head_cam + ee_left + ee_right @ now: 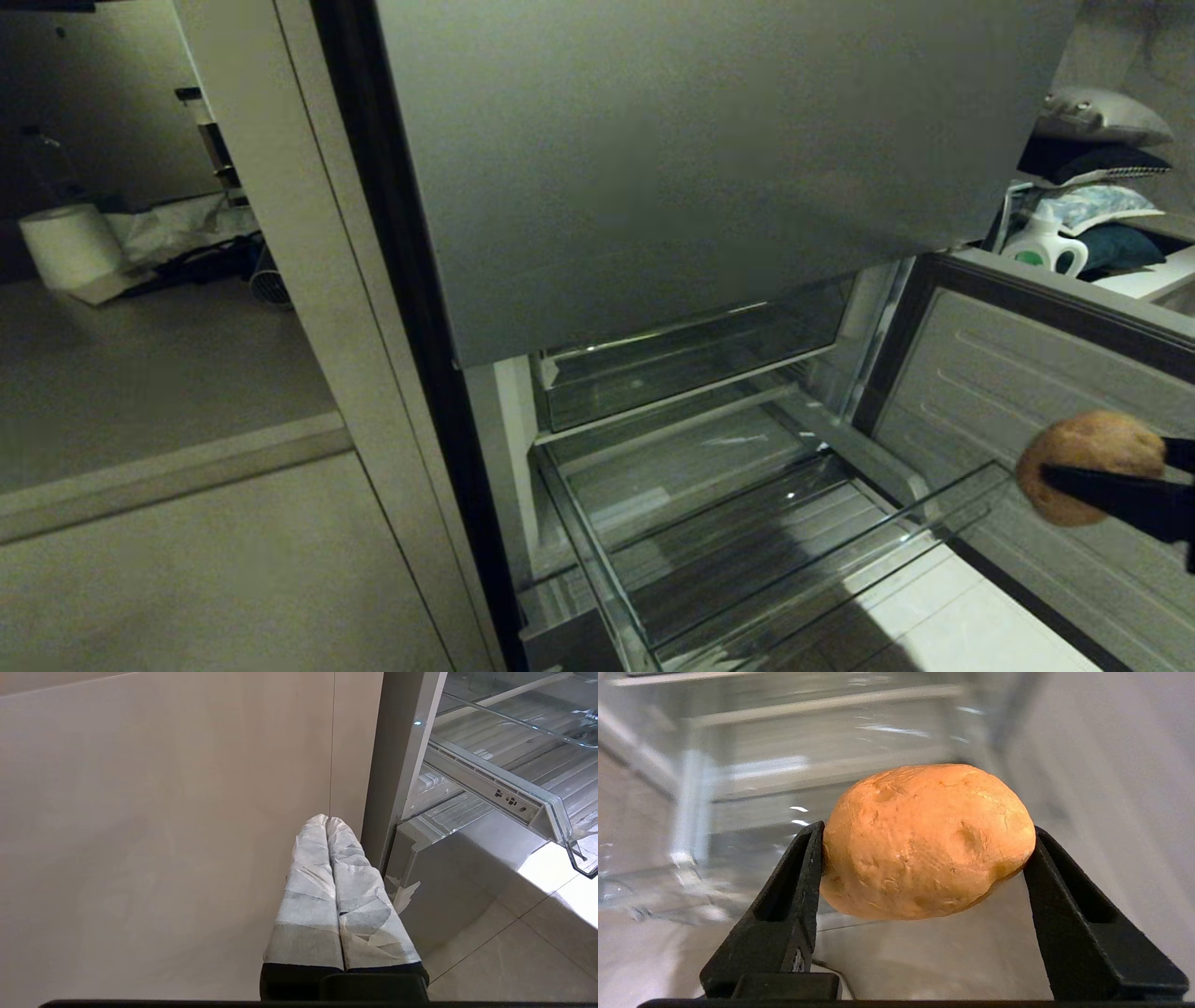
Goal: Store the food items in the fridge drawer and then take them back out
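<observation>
While right gripper (1102, 485) clamps potato (1088, 462), drawer (597, 560) lies open.

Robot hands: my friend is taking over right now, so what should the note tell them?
Right hand: shut on the orange-brown rounded potato-like lump, held in the air right of the fridge opening.
Left hand: shut, empty, parked by the beige panel beside the fridge.
Clear plastic fridge drawer: pulled out, nothing visible inside.
Green food item: not in view.
Left: can't tell whether the lump is going in or coming out.
</observation>
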